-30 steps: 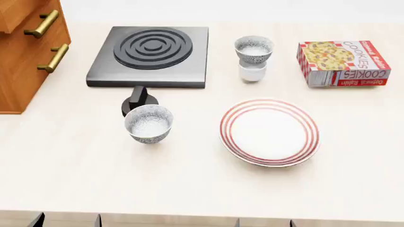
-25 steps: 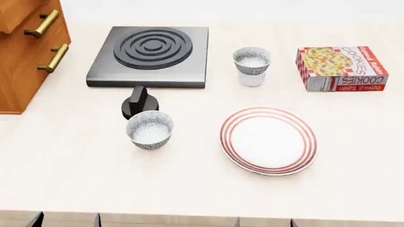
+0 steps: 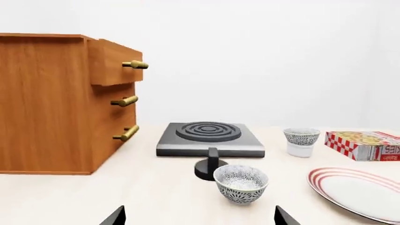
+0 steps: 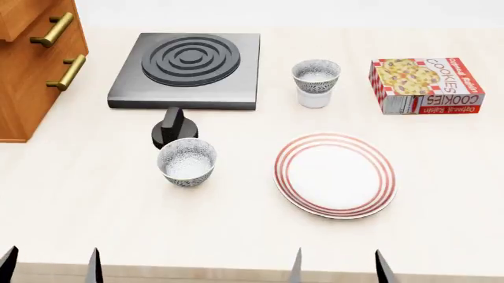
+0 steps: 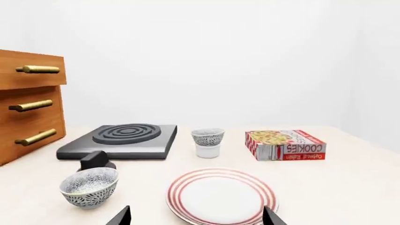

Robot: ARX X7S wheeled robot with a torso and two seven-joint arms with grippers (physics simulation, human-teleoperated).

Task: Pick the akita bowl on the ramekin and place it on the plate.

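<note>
The akita bowl (image 4: pixel 316 76) (image 3: pixel 302 136) (image 5: pixel 207 137), speckled grey on white, sits nested on top of the plain white ramekin (image 4: pixel 314 99) (image 3: pixel 299 150) (image 5: pixel 207 151) at the back of the counter. In front of it lies the red-ringed plate (image 4: pixel 334 175) (image 5: pixel 222 195) (image 3: pixel 356 191). A second speckled bowl (image 4: pixel 186 161) (image 3: pixel 240 183) (image 5: pixel 89 186) stands alone at the front left. My left gripper (image 4: pixel 51 266) (image 3: pixel 200 220) and right gripper (image 4: pixel 339 268) (image 5: pixel 196 219) hover open at the counter's near edge, holding nothing; only the fingertips show.
A black single-ring burner (image 4: pixel 187 69) with its knob (image 4: pixel 173 127) sits at the back left. A wooden drawer cabinet (image 4: pixel 32 65) stands at the far left. A red cookie box (image 4: pixel 426 84) lies at the back right.
Both grippers' fingertips have risen further into the head view at the counter's front edge. The view settled; the bowls, ramekin and plate stay where they stood.
</note>
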